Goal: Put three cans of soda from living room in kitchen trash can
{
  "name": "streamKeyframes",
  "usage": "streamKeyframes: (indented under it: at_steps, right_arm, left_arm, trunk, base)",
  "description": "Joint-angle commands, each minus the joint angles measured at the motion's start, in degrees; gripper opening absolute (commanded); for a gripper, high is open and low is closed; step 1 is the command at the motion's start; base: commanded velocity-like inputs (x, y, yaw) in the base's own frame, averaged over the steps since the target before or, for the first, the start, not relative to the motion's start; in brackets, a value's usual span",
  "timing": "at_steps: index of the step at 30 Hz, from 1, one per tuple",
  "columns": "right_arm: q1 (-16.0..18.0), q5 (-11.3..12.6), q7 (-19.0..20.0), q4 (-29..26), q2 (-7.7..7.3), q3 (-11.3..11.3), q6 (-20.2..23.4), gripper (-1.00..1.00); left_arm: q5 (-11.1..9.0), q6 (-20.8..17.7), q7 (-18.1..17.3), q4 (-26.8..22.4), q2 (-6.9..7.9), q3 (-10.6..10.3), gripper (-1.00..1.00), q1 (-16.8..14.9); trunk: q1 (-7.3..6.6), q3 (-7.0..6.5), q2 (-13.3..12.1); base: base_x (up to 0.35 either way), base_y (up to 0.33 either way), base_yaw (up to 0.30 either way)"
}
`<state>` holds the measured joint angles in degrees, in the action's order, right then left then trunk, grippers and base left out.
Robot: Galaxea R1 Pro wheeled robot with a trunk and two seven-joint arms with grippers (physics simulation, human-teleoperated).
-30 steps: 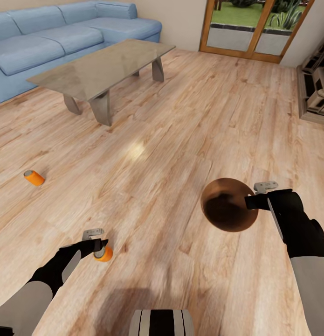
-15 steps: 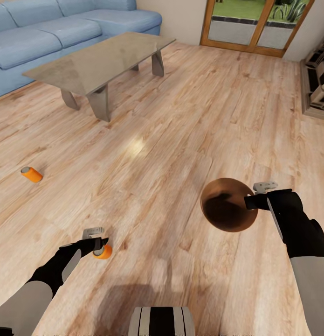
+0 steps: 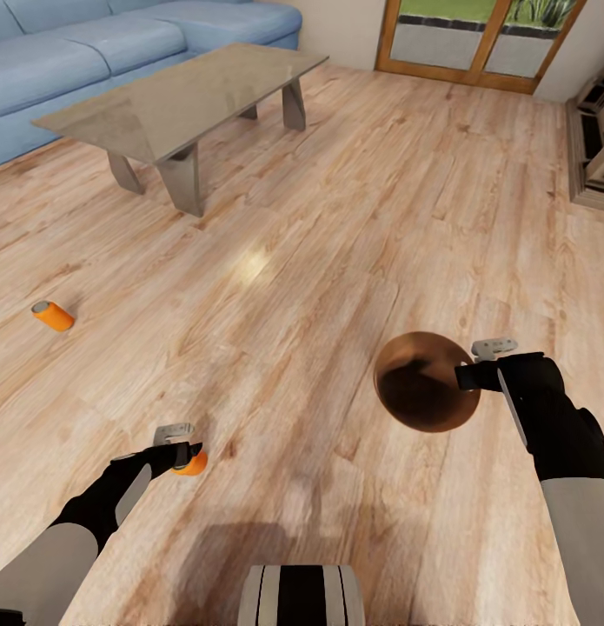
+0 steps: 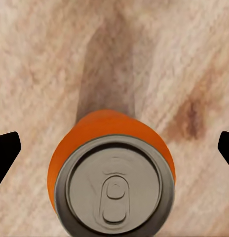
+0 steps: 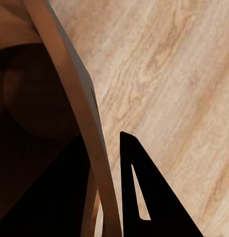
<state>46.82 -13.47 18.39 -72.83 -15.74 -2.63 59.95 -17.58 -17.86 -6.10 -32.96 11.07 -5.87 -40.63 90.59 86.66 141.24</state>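
Observation:
An orange soda can [image 3: 196,463] stands upright on the wood floor, partly covered by my left gripper [image 3: 183,451]. In the left wrist view the can [image 4: 112,173] shows its silver top between the open gripper [image 4: 114,148], whose fingertips [image 4: 6,154] stay well clear of its sides. A second orange can [image 3: 53,316] stands upright at the far left. The trash can [image 3: 423,381], brown inside, hangs at the right with my right gripper [image 3: 469,376] shut on its rim [image 5: 82,113]. The dark blue can is out of view.
A glass-topped coffee table [image 3: 180,100] and a light-blue sofa [image 3: 84,43] stand at the back left. Wood-framed glass doors [image 3: 467,39] are at the back, a shelf unit [image 3: 597,148] at the right edge. My base [image 3: 302,596] shows at the bottom.
The whole picture has shifted, so the camera moved: sofa, table and the far-left can slid up and left. The near orange can now sits further under my left gripper's fingers.

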Motion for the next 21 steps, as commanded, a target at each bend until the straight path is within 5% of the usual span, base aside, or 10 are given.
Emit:
streamKeyframes:
  at_steps: [1, 21]
  right_arm:
    - [0.02, 0.53, 0.33, 0.0, 0.0, -0.01, 0.05, -1.0]
    - [-0.93, 0.58, 0.31, 0.02, 0.03, 0.0, 0.05, -1.0]
  left_arm:
    - [0.0, 0.0, 0.01, 0.0, 0.0, 0.02, 1.0, 0.01]
    - [-0.02, 0.02, 0.03, 0.0, 0.0, 0.07, 1.0, 0.01]
  trunk:
    - [-0.01, 0.04, 0.0]
    - [-0.01, 0.13, 0.0]
  base:
    - [0.0, 0.0, 0.0]
    - [-0.091, 0.0, 0.0]
